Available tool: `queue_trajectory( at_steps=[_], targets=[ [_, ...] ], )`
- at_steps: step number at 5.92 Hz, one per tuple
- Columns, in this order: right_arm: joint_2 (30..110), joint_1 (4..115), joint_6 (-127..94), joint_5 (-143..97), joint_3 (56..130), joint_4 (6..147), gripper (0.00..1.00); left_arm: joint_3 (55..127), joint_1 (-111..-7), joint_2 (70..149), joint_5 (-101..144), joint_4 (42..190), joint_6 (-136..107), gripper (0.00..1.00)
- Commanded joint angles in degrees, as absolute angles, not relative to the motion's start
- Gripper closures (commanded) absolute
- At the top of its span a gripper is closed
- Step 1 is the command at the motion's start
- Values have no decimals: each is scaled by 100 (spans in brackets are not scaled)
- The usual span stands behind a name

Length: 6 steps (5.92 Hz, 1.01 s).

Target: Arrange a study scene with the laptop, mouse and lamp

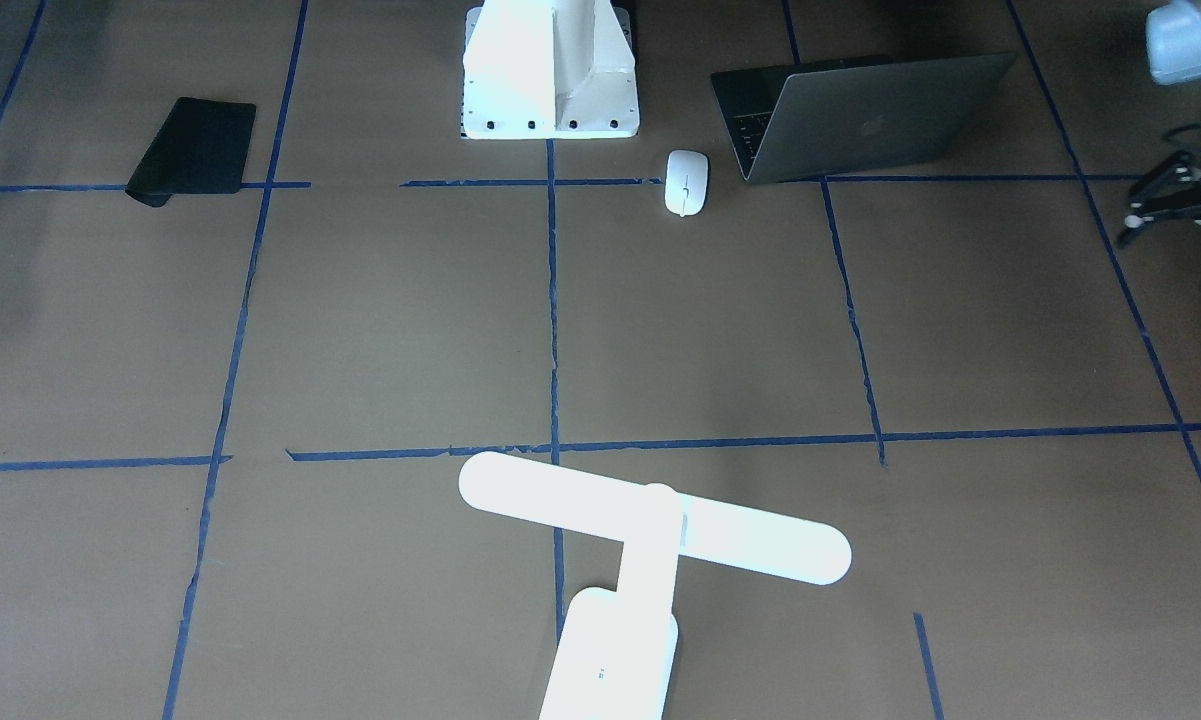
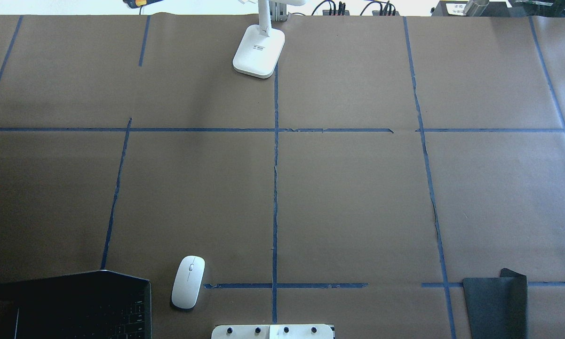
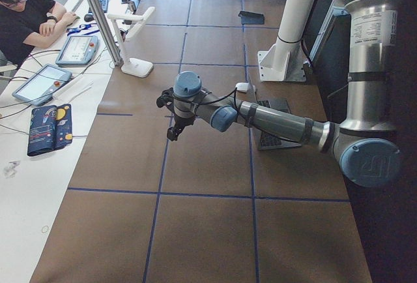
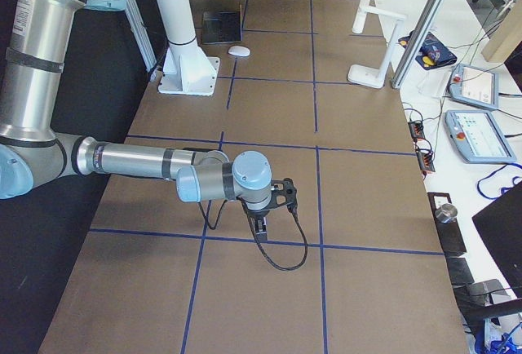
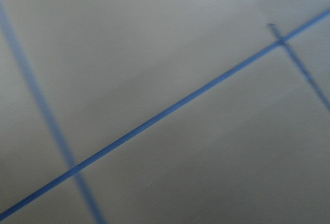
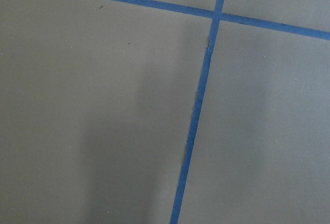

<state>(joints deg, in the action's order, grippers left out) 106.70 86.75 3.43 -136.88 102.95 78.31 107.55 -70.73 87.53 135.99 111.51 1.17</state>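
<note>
Upper right of front view: laptop [image 1: 860, 115], lid part open, logo side to camera, flat on the surface [image 1: 380, 320]. Just left of it, not touching: mouse [image 1: 686, 182]. Bottom centre: lamp [image 1: 650, 525], upright, bar head across a blue tape line, well apart from both. Upper left: black mat [image 1: 192, 148], one corner curled. Top centre: white pedestal [image 1: 550, 70]. Right edge: left tool [image 1: 1172, 240], cut by the frame, over bare surface; open. Centre of right-side view: right tool [image 4: 263, 222], pointing down near tape lines; likewise open.
</note>
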Motion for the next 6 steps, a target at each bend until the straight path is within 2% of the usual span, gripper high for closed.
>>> queue_trajectory(
  at_steps=[1, 3, 4, 6],
  targets=[
    [10670, 8675, 343, -13693, 10292, 7840, 0, 11456, -6208, 8912, 13876, 11461, -280, 0],
    [10661, 8675, 343, -13693, 10275, 7840, 0, 12956, -5392, 8099, 13835, 11461, -273, 1],
    [10670, 8675, 343, -13693, 10274, 7840, 0, 13442, -5057, 7686, 13825, 11461, -238, 1],
    [10661, 8675, 325, -13685, 10274, 7840, 0, 13579, -4633, 6835, 13022, 11461, 1212, 1]
  ],
)
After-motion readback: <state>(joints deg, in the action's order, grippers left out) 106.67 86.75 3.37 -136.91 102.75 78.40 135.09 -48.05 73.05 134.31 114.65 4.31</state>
